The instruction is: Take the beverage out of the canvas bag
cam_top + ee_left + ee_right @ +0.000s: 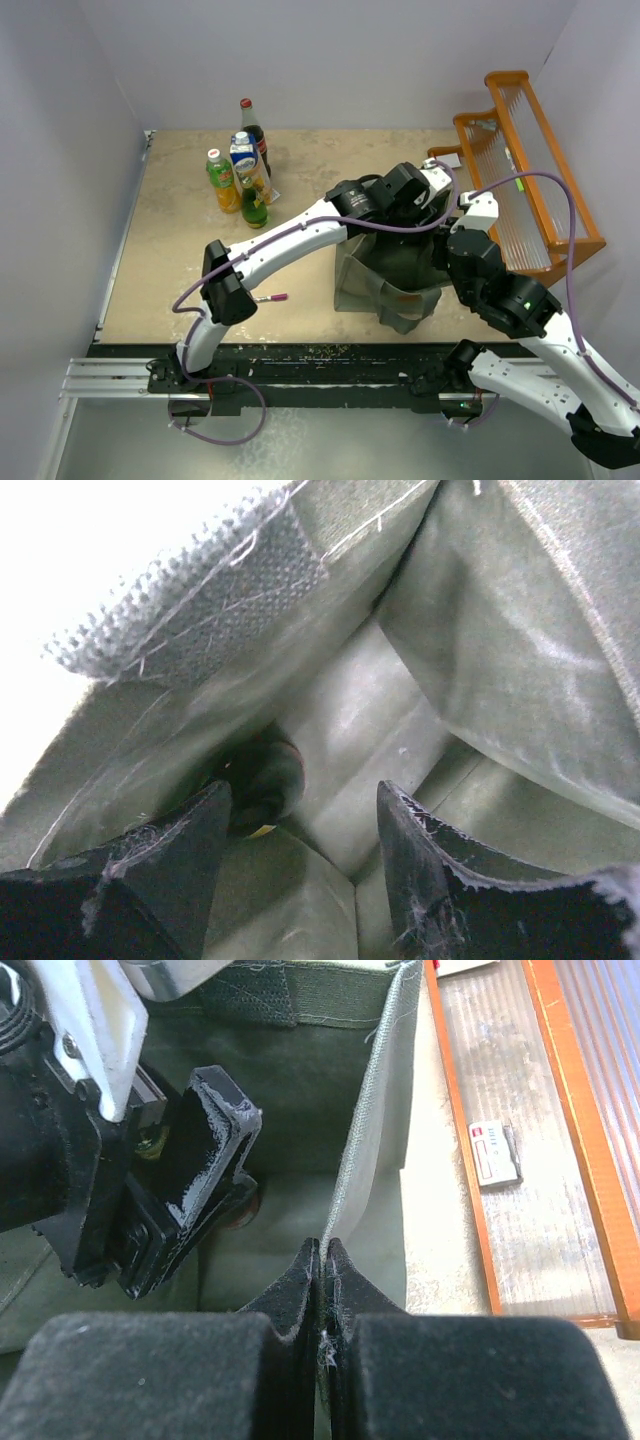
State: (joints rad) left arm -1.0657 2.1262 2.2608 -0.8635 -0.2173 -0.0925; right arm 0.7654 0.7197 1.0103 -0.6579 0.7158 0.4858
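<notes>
Tan tabletop (170, 260) is carrying a group of four drink containers (245, 165) at its far left corner. They are standing upright and close together, well apart from the bag.

The left arm (290, 235) is stretching from its base rightward to the canvas bag (385, 290). The bag is sitting upright towards the near edge of the table, right of centre, with its mouth facing up.

The left gripper (300, 805) is hanging inside the bag with its jaws standing apart. Nothing is lying between the fingers; grey-green lining and the dark end of the beverage are showing in the gap. A hook-and-loop strip (190, 610) is running along the inner wall above the fingers.

The beverage (268, 775) is lying deep in the bag. It is showing as a dark rounded end against a fold of the lining, just beyond the tip of the finger on the left of the wrist view. Whether that finger is touching it cannot be told.

The right gripper (325, 1260) is clamping the bag's right-hand rim, its jaws pressing together with only the fabric edge between the pads.

To the right, the orange wooden rack (530, 170) is standing against the right wall, just beside the bag. A small white card (493, 1150) is lying between two of its rails.
</notes>
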